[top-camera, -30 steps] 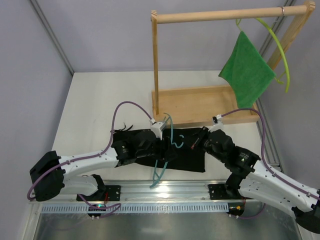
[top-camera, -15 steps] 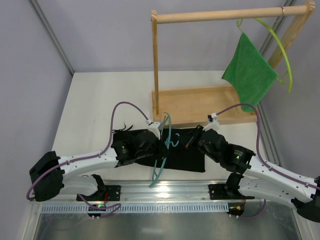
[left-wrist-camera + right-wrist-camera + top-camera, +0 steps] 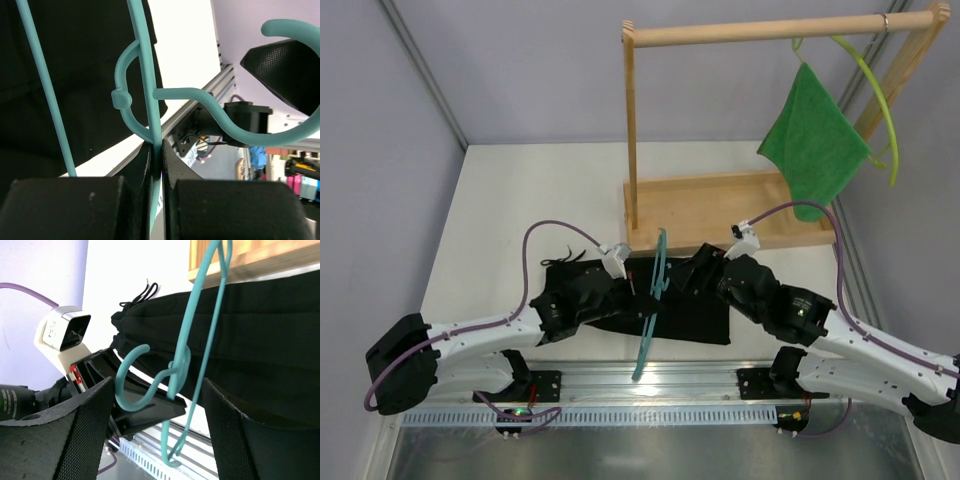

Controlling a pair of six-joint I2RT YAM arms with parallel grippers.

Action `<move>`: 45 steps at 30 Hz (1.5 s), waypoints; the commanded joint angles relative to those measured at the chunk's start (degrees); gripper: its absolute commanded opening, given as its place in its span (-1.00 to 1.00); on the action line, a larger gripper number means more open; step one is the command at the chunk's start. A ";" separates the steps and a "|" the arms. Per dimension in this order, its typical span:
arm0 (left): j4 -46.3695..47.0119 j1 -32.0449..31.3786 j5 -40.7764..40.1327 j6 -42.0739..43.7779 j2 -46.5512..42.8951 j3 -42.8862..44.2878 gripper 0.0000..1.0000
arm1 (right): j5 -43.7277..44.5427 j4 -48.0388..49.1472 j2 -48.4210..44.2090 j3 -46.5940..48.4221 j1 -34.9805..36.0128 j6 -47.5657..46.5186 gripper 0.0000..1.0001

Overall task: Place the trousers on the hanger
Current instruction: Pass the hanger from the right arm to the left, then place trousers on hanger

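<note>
The black trousers (image 3: 695, 315) lie flat on the table in front of the arms, and show too in the left wrist view (image 3: 75, 60) and the right wrist view (image 3: 265, 320). The teal hanger (image 3: 653, 300) stands on edge above them. My left gripper (image 3: 642, 290) is shut on one thin arm of the hanger (image 3: 150, 75), just below the hook, pinched between the jaws (image 3: 156, 160). My right gripper (image 3: 685, 275) is open. Its wide-apart fingers flank the hanger's hook (image 3: 150, 370) without touching it (image 3: 157, 390).
A wooden rack with a tray base (image 3: 720, 205) and a top pole (image 3: 770, 30) stands behind the trousers. A green cloth (image 3: 815, 135) hangs from a yellow-green hanger (image 3: 875, 90) at the pole's right end. A metal rail (image 3: 640, 385) runs along the near edge.
My left gripper has shut on the hanger and my right gripper has opened and let it go. The hanger now stands more on edge, and the left arm has shifted left.
</note>
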 commanded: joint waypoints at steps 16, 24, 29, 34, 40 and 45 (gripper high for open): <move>7.08 3.46 -2.26 -10.53 -8.10 -9.25 -0.99 | -15.19 1.27 -6.65 -13.79 -22.41 -14.75 0.47; 7.86 3.72 -4.19 -11.85 -12.76 -13.65 -0.99 | -17.93 0.66 -3.84 -19.78 -31.29 -13.96 0.50; 11.65 3.98 -4.46 -10.97 -13.91 -16.02 -0.99 | -18.54 3.37 -2.43 -23.20 -32.00 -12.82 0.54; 13.40 4.42 -4.11 -8.77 -13.29 -16.37 -0.99 | -18.63 4.96 -0.32 -25.14 -32.00 -11.68 0.54; 19.55 4.60 -3.05 -9.12 -12.06 -18.40 -0.99 | -18.10 7.68 0.03 -26.90 -32.00 -11.49 0.54; 20.52 4.60 -3.05 -8.68 -10.66 -18.04 -0.99 | -18.97 11.29 3.46 -28.22 -32.00 -11.85 0.53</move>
